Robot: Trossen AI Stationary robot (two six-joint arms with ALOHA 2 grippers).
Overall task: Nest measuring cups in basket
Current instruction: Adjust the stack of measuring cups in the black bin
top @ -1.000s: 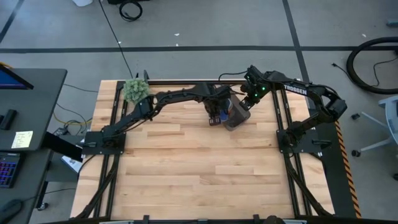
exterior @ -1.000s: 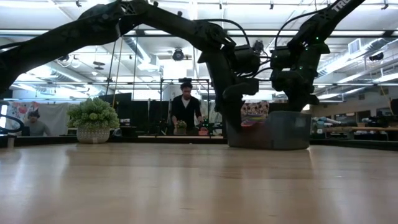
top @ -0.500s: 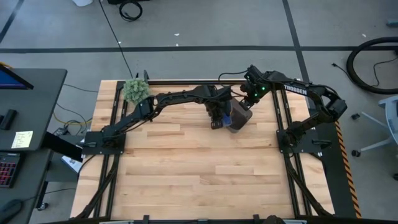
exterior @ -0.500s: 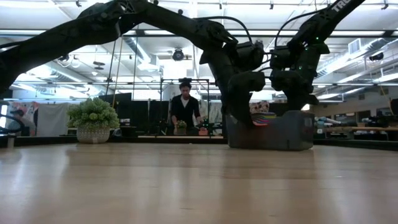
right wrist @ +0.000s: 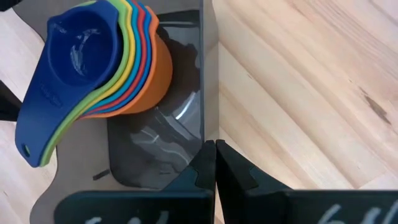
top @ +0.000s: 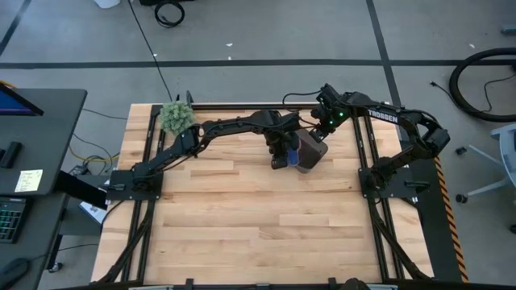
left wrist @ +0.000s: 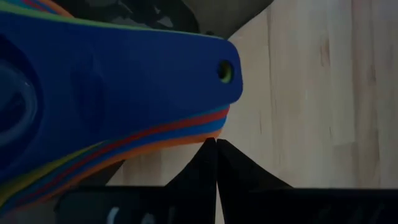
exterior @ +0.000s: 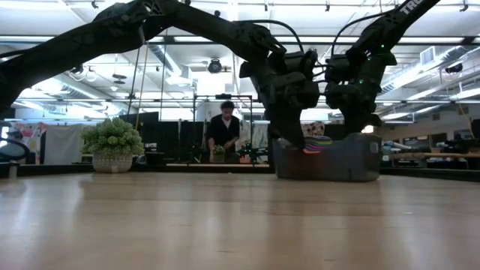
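Note:
The measuring cups (right wrist: 93, 62) sit nested in one stack, dark blue on top and orange at the bottom. Their bowls rest inside the dark grey basket (top: 312, 150), and their flat handles (left wrist: 124, 93) stick out over one wall. My left gripper (left wrist: 216, 144) is shut, with its tips just beneath the free end of the handle stack, on the basket's left side (top: 279, 155). My right gripper (right wrist: 211, 149) is shut on the basket's opposite wall, at its far right (top: 322, 130). In the low view the basket (exterior: 337, 159) stands flat on the table. My left gripper's shut tips lie right under the handles' free end (left wrist: 211, 127); whether they touch it I cannot tell. My right gripper pinches the rim of the basket's side wall (right wrist: 208, 124) between its two fingers, coming down from above. The basket's bottom rests on the table.
A fuzzy green plant ball (top: 175, 117) sits in the table's far left corner. Black frame rails (top: 367, 161) run along the left and right edges. Bare wood (top: 258, 225) spreads across the near half. A person (exterior: 223, 135) stands in the room beyond the table.
The cup stack has moved from the basket's left side further into the basket, and its coloured rims now show above the wall. My left gripper has tipped from upright to slanting and shifted toward the table's near edge. The basket has turned a little on the table.

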